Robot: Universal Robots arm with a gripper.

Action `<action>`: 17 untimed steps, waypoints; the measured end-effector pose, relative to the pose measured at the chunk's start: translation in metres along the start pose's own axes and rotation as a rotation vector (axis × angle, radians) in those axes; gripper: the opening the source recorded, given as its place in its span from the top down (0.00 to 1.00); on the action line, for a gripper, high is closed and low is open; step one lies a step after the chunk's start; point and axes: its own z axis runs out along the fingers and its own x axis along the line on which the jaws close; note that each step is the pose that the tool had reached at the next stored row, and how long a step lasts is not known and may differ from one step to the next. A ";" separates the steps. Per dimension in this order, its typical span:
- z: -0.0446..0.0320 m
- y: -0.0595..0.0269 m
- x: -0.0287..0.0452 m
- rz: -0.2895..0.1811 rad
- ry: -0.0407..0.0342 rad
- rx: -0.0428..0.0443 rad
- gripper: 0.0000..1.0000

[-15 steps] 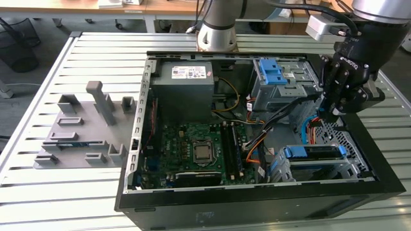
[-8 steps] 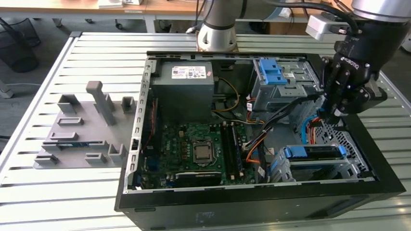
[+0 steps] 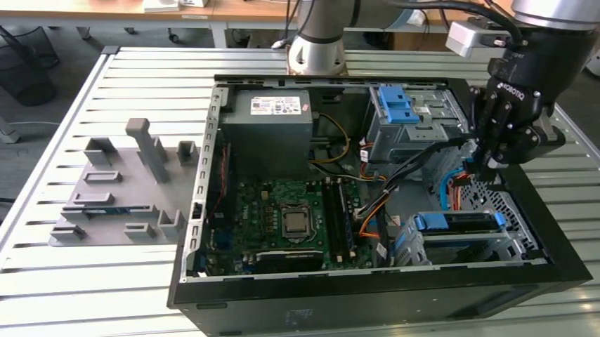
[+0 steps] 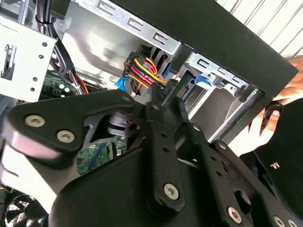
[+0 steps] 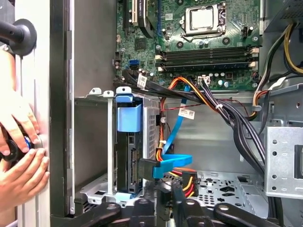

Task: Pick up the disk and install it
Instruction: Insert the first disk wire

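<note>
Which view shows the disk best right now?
The first wrist view: the disk sits close and edge-on, mostly hidden in its bay, blue carrier bracket facing the camera. The exterior view shows it smaller, from above, inside the case. The second wrist view shows what looks like its blue tab.

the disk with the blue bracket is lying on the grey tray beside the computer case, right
No. The disk with the blue bracket sits in a metal bay inside the computer case, not on the grey tray; the first wrist view shows it.

disk [image 5: 128,158] | mostly hidden by bay [image 5: 91,142] (edge-on) | hands [image 5: 21,175] | cut off at edge
</note>
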 end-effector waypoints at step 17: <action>0.0019 0.0005 0.0049 0.001 -0.0086 0.0045 0.82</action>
